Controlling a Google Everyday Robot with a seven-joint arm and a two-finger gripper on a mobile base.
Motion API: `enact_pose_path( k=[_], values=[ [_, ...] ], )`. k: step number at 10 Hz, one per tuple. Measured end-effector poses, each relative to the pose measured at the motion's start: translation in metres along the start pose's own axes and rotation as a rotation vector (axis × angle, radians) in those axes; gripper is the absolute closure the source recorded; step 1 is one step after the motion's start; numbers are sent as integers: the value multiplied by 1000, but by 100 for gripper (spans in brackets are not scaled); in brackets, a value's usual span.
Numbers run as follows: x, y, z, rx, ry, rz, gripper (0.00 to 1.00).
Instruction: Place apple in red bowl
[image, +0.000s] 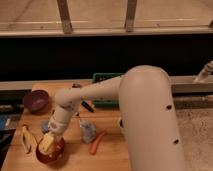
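Gripper (49, 142): hung at lower left of table (75, 159), pointed down, right over red bowl (52, 156). Grip state: could not tell how wide it stood, nor whether it had hold of anything. Apple (46, 145): hidden under the gripper, inside the bowl's outline; could not tell whether clamped, touching the bowl or loose. Red bowl: sat near the table's front left corner, rim partly hidden behind gripper. Arm (85, 96): white, reached from the big rounded shoulder (150, 120) at right, ran leftward across the table, then bent down at the elbow toward the bowl. Purple bowl (36, 100): stood at the far left, well apart from the red one. Pale curved thing (26, 138): lay just left of the red bowl, too blurred to name. Crumpled bluish thing (88, 131): lay right of the gripper, near the table's middle. Carrot (97, 142): lay slanted just right of that, well apart from the red bowl. Green tray (103, 78): sat at the table's far edge, partly behind the arm.
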Motion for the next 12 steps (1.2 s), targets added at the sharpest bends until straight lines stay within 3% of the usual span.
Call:
enact_pose_path(
  k=[2,7,8,10,12],
  values=[
    [0,0,-3,8,-1,3,32],
    [-2,-4,-6,21,4,1,32],
    [-3,-5,-12,40,-5,1,32],
    [-4,-2,-34,104,-42,-1,32],
    [-8,3,-77,230,-113,12,32]
  ],
)
